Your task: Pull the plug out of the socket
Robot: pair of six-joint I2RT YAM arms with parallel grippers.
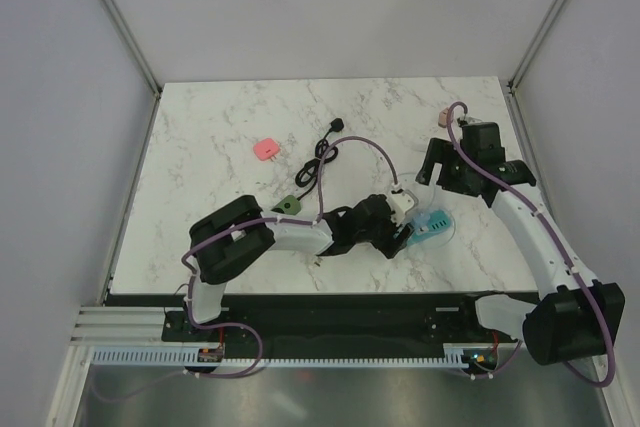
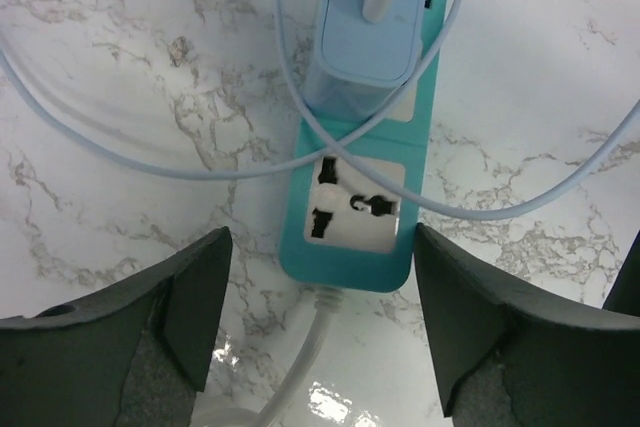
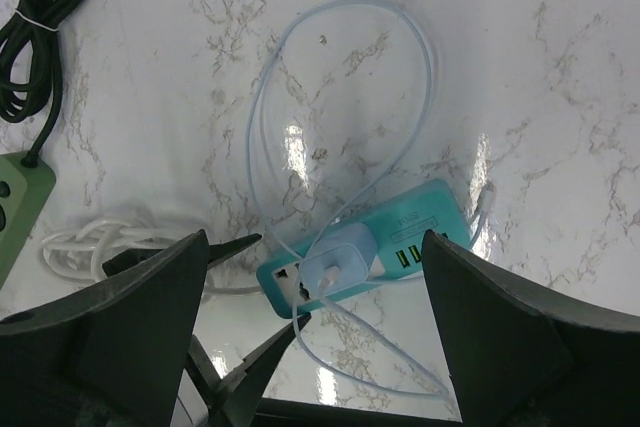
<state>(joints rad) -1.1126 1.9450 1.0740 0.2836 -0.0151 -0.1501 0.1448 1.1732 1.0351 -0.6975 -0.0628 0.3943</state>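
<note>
A teal socket strip [image 2: 345, 265] lies flat on the marble table [image 1: 220, 177]. A pale blue plug [image 2: 365, 32] sits in its middle socket, and a thin blue cable [image 2: 150, 162] loops from the plug over the strip. My left gripper [image 2: 322, 327] is open and low at the strip's cord end, one finger on each side of it; the right finger [image 2: 470, 317] is close to the strip's corner. My right gripper [image 3: 315, 242] hangs open well above the plug [image 3: 340, 265] and the strip [image 3: 425, 209], touching nothing.
The strip's white cord [image 3: 90, 242] lies bundled to its left. A green power strip [image 1: 288, 205] with a coiled black cord [image 1: 322, 157] sits further left, a pink object [image 1: 267, 149] beyond it. Another pink item [image 1: 447, 115] lies at the back right.
</note>
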